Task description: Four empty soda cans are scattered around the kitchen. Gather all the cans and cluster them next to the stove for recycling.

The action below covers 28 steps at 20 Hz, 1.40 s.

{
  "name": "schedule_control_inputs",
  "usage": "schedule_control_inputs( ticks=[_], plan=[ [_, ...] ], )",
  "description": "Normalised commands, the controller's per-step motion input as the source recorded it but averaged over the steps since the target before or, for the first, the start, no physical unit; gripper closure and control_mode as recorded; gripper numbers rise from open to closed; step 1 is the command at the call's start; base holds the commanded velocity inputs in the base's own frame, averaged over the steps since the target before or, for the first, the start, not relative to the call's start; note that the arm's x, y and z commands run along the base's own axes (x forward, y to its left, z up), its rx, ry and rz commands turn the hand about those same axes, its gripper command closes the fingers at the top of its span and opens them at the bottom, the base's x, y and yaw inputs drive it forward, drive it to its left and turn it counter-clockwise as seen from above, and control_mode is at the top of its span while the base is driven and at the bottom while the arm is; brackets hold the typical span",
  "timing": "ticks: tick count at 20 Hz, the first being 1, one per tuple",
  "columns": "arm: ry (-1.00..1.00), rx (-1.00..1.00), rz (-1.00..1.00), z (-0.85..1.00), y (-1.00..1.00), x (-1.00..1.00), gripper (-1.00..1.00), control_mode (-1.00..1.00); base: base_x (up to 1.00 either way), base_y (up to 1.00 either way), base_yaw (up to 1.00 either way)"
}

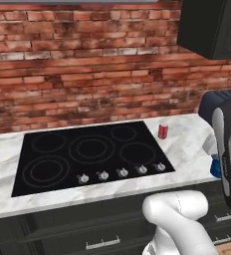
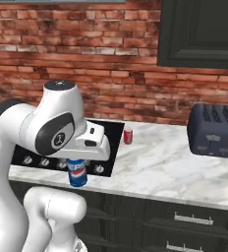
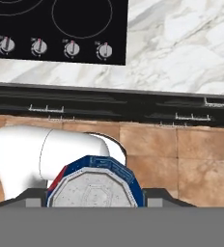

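Observation:
My gripper (image 2: 78,165) is shut on a blue soda can (image 2: 77,173) with a white-red logo, holding it from above in the air just off the counter's front edge, by the stove's right front corner. In the hand view the can's silver top (image 3: 94,187) sits between my dark fingertips (image 3: 33,196), with floor tiles beneath. A sliver of that can (image 1: 215,169) peeks out behind my arm in the left base view. A red soda can (image 1: 163,131) (image 2: 128,137) stands upright on the marble just right of the black stove (image 1: 87,154) (image 2: 113,135) (image 3: 61,24).
A dark toaster (image 2: 215,130) (image 1: 218,102) sits on the counter (image 2: 165,167) to the right. A black wall cabinet (image 2: 199,29) hangs above it. Black drawers (image 3: 109,108) run under the counter, above a terracotta floor (image 3: 191,154). A brick wall backs the counter.

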Motion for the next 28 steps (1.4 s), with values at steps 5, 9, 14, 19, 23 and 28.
schedule_control_inputs(
  ticks=[5,9,14,19,23,28],
  plan=[
    [0.00,0.00,0.00,0.00,0.00,0.00,1.00,1.00,0.29,-0.37,-0.01],
    [0.00,0.00,0.00,0.00,0.00,0.00,1.00,1.00,0.22,-0.30,0.00],
    [0.00,0.00,0.00,0.00,0.00,0.00,1.00,1.00,0.30,-0.17,0.00],
    [0.00,0.00,0.00,0.00,0.00,0.00,1.00,1.00,0.51,-0.05,0.00],
    [0.00,0.00,0.00,0.00,0.00,0.00,1.00,1.00,0.51,-0.01,0.00],
    [0.00,0.00,0.00,-0.01,0.00,0.50,1.00,-1.00,0.20,-0.01,0.00]
  ],
)
